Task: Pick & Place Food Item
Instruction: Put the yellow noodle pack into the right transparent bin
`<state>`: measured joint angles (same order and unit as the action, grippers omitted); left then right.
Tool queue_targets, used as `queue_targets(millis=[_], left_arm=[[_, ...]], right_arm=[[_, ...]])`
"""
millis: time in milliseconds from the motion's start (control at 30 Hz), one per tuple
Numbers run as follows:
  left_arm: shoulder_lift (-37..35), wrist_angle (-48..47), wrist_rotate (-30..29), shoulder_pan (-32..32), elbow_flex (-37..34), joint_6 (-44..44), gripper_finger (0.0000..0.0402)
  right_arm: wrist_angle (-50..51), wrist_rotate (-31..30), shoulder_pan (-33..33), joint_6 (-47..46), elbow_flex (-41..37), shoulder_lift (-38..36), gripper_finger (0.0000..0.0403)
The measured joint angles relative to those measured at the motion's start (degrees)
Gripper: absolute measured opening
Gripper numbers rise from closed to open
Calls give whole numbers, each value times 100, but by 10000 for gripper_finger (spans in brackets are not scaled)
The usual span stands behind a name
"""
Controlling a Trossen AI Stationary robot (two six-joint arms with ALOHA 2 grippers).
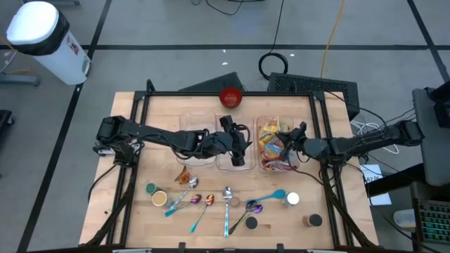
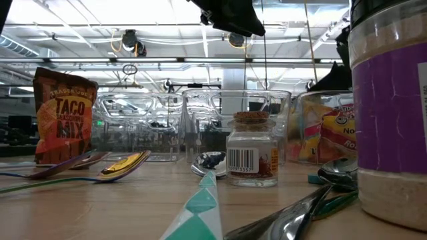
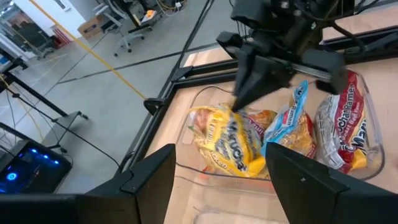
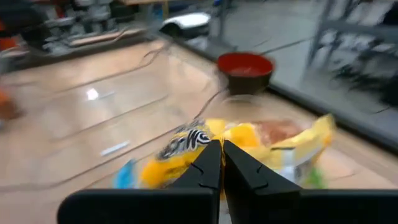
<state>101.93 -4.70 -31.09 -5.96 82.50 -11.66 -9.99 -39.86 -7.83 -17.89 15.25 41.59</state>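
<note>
Several snack bags lie in the clear container (image 1: 263, 166) at the table's right middle; a yellow bag (image 3: 231, 142) lies at its far end. My right gripper (image 1: 285, 138) reaches in from the right, shut, with its tips right above that yellow bag (image 4: 186, 148). My left gripper (image 1: 239, 147) hangs open over the middle clear container (image 1: 232, 167), pointing toward the snack container, with nothing between its fingers (image 3: 152, 180). A red bowl (image 1: 230, 97) stands at the table's far edge. My right gripper has its shut fingertips (image 3: 241, 99) at the top of the yellow bag (image 3: 217, 121), coming slanting down from the table's right. I cannot tell whether they touch the bag. The bag lies in the container.
Another clear container (image 1: 197, 133) stands left of the middle one. Spoons (image 1: 227, 204), small jars (image 1: 159, 197) and lids are strewn along the near half of the table. A taco mix packet (image 2: 65, 113), a spice jar (image 2: 252, 152) and a large purple-labelled jar (image 2: 390, 113) stand near the front.
</note>
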Motion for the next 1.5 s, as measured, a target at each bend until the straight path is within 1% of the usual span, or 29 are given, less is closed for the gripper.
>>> queue_targets(millis=[167, 533, 667, 767, 933, 1133, 1300, 1400, 1433, 1500], left_arm=[[2, -29, -2, 1, 0, -2, 258], [2, -25, 0, 1, 0, -2, 257], [2, -25, 2, 1, 0, -1, 257], [4, -25, 4, 1, 0, 3, 257], [7, -25, 9, 1, 0, 18, 258], [7, -36, 20, 1, -1, 34, 257], [7, -158, 21, 1, -2, 117, 257], [7, -167, 20, 1, -2, 133, 257], [7, -167, 21, 1, -2, 137, 257], [7, -167, 20, 1, -2, 158, 257]], right_arm=[[553, 418, -148, -521, 0, 4, 0], [1676, 383, -148, -1532, 0, -180, 0], [1953, 374, -99, -1852, 0, -184, 0], [1954, 382, -48, -1916, 0, -184, 4], [1800, 368, -40, -1564, 0, -262, 39], [1633, -84, -38, -1244, 0, -743, 100], [991, -52, -38, -652, 0, -1108, 144], [108, -19, -31, -178, 46, -1155, 153], [-103, 122, 1, 5, 152, -1143, 151], [-214, 573, 116, 202, 527, -1050, 139]])
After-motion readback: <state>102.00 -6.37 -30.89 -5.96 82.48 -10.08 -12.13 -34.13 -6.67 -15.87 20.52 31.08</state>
